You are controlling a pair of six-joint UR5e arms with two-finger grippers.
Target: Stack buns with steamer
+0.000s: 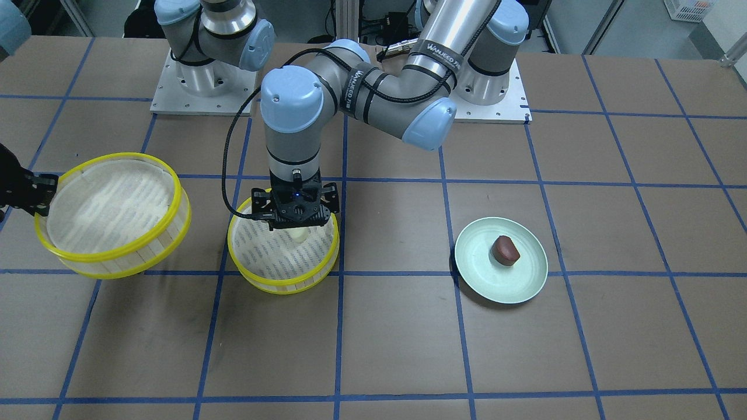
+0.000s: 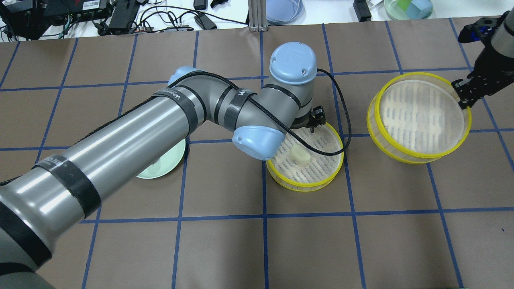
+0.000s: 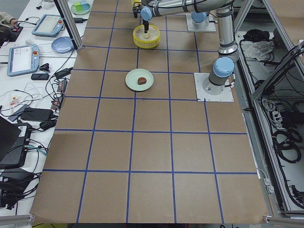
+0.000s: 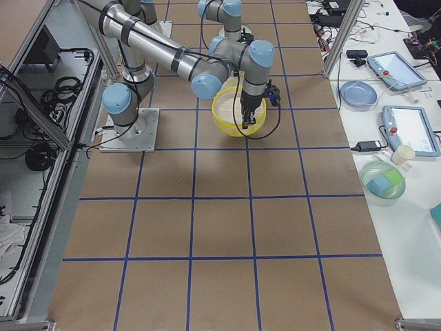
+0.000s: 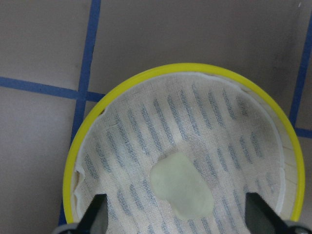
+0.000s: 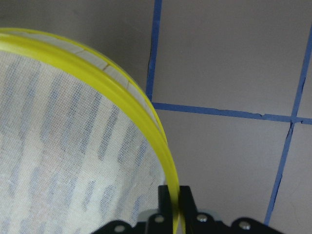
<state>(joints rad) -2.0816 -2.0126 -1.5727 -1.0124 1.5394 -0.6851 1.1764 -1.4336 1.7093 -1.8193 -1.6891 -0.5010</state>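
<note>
A pale cream bun (image 5: 181, 185) lies in a yellow-rimmed steamer tray (image 1: 284, 280) on the table, also seen in the overhead view (image 2: 300, 155). My left gripper (image 1: 296, 224) hangs just above it, open, with its fingertips (image 5: 97, 217) wide on either side of the bun. A dark reddish-brown bun (image 1: 505, 250) sits on the pale green plate (image 1: 475, 274). My right gripper (image 1: 35, 192) is shut on the rim of a second steamer tray (image 1: 111, 204), which is empty and tilted; its fingers (image 6: 184, 197) pinch the yellow rim.
My left arm stretches over the table and hides most of the green plate (image 2: 160, 171) in the overhead view. Both arm base plates (image 1: 192, 93) stand at the robot's side. Cables, tablets and bowls (image 3: 61, 45) lie beyond the operators' edge.
</note>
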